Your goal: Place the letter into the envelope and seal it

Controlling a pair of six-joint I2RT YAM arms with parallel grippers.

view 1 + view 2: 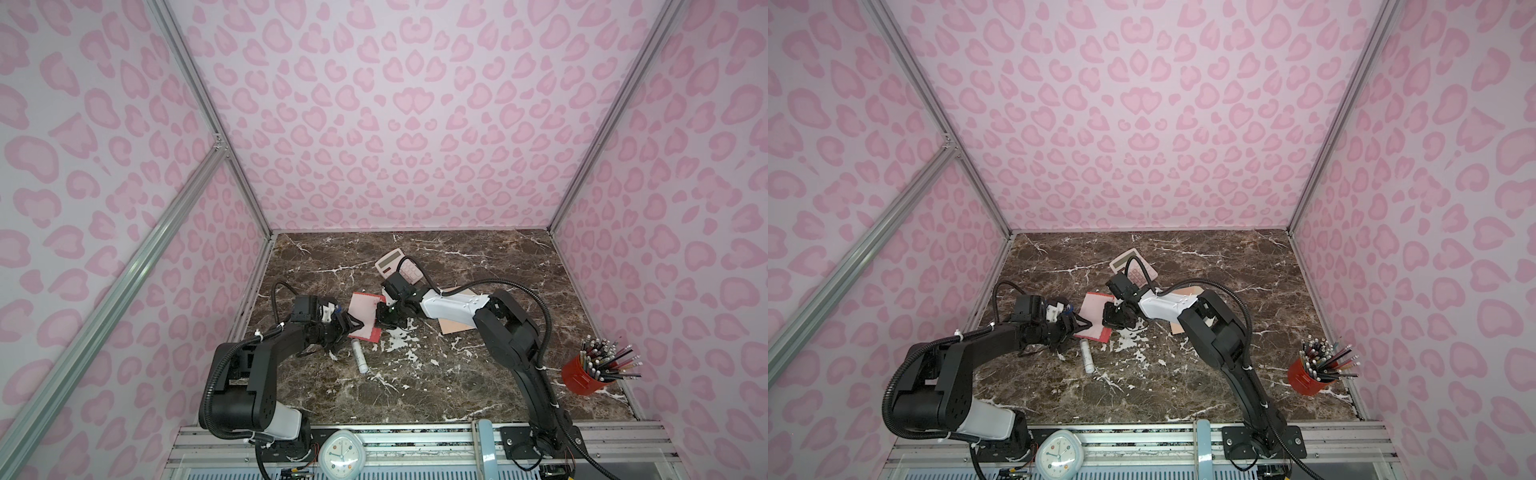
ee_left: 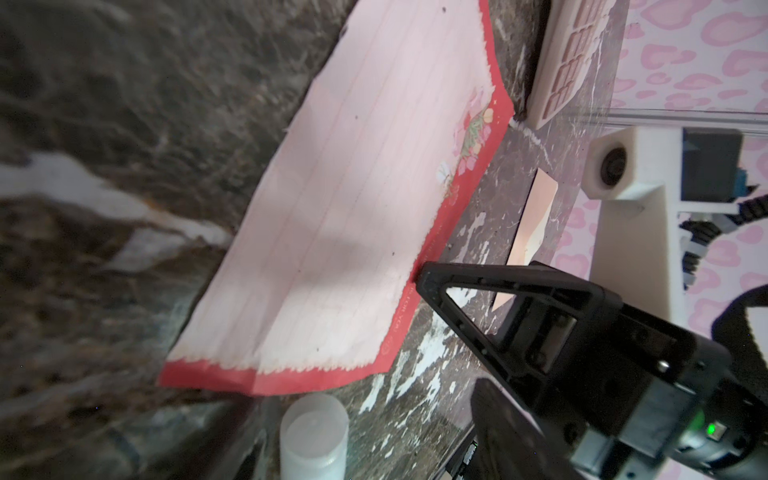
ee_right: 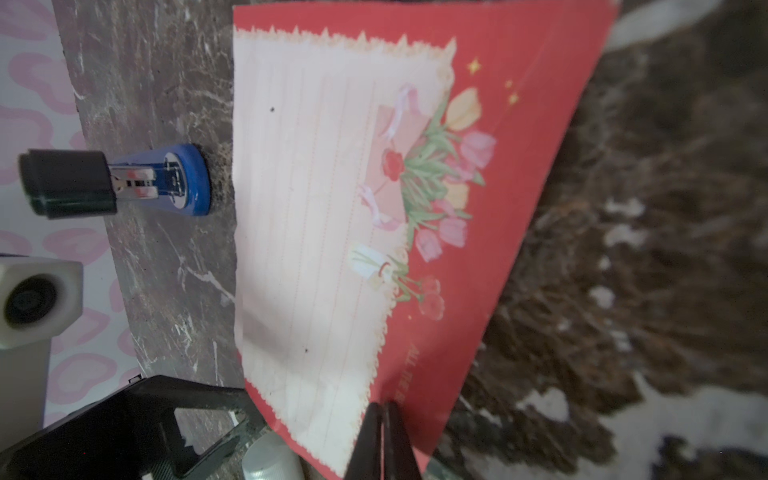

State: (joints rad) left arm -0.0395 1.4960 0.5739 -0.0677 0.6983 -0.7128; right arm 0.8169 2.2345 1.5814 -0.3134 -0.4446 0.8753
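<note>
A: Where is the letter (image 1: 362, 312)?
B: Left of the tabletop's centre, lined face up, one side lifted off the marble. The right gripper (image 3: 386, 432) is pinched tight on its red border.
A: And the left gripper (image 1: 347, 336)?
B: Jaws spread wide. One fingertip (image 2: 430, 284) is at the letter's red border, but I can't tell if it touches.
A: The envelope (image 1: 455, 326)?
B: Flat, just right of the tabletop's centre and partly under the right arm, apart from the letter. A white tube (image 1: 360, 355) lies just in front of the letter.

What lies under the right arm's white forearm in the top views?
The peach envelope lies there on the marble table. Only part of it shows in a top view. The right arm covers the rest, so its flap cannot be seen.
</note>
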